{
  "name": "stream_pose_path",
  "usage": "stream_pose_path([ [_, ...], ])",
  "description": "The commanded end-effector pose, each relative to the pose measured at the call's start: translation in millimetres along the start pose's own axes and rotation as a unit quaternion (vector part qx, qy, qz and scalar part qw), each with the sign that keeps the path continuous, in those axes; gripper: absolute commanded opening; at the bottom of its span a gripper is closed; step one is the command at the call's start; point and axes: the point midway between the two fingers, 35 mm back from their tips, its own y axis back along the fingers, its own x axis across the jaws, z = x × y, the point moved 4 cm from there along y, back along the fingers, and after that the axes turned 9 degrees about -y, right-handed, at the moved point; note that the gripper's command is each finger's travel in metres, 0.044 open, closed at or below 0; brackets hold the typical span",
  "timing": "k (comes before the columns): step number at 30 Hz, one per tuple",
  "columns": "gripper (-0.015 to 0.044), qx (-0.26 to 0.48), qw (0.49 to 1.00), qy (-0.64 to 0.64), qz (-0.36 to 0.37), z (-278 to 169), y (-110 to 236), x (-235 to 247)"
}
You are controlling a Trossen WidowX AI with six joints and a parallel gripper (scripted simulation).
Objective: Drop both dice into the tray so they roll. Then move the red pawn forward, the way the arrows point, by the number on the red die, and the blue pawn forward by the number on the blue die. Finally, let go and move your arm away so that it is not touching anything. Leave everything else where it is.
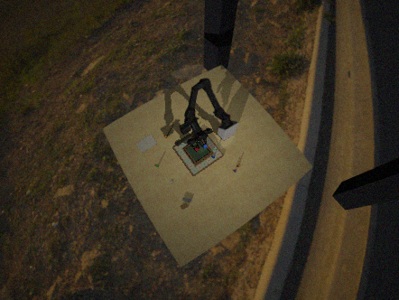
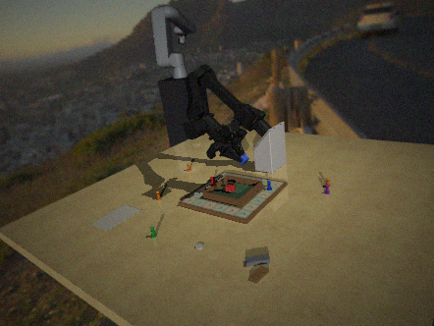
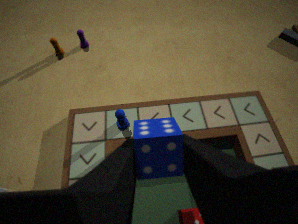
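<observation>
My gripper [image 2: 244,158] [image 3: 156,143] is shut on the blue die [image 2: 244,159] [image 3: 158,155], above the board [image 2: 228,211] [image 3: 187,116]; six pips show on the die's upper face in the wrist view. The red die [image 2: 230,188] [image 3: 191,217] lies in the green-floored tray [image 2: 242,190] [image 3: 160,202] in the middle of the board; its number cannot be read. The blue pawn [image 2: 269,186] [image 3: 122,120] stands on a green square, one square from the corner. The red pawn [image 2: 212,181] stands on the far-left side of the track. Arrows show on the squares.
A white upright panel [image 2: 271,148] stands behind the board. Orange pawns [image 2: 189,167] [image 2: 158,195] and a green pawn [image 2: 153,233] stand left. Another orange pawn [image 3: 57,48] and a purple pawn [image 2: 327,190] [image 3: 82,40] stand right. A grey sheet [image 2: 116,218], white pebble [image 2: 198,245] and grey block [image 2: 257,258] lie around.
</observation>
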Motion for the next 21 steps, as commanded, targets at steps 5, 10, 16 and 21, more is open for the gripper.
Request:
stream_pose_path([
  [5, 0.0026, 0.0, 1.0, 0.0, 0.0, 0, 0, 0],
  [10, 0.0157, 0.0, 1.0, 0.0, 0.0, 0, 0, 0],
  [16, 0.0315, -0.002, 1.0, -0.002, 0.0, 23, 20, 3],
  [21, 0.044, -0.003, 1.0, -0.002, 0.0, 30, 26, 4],
])
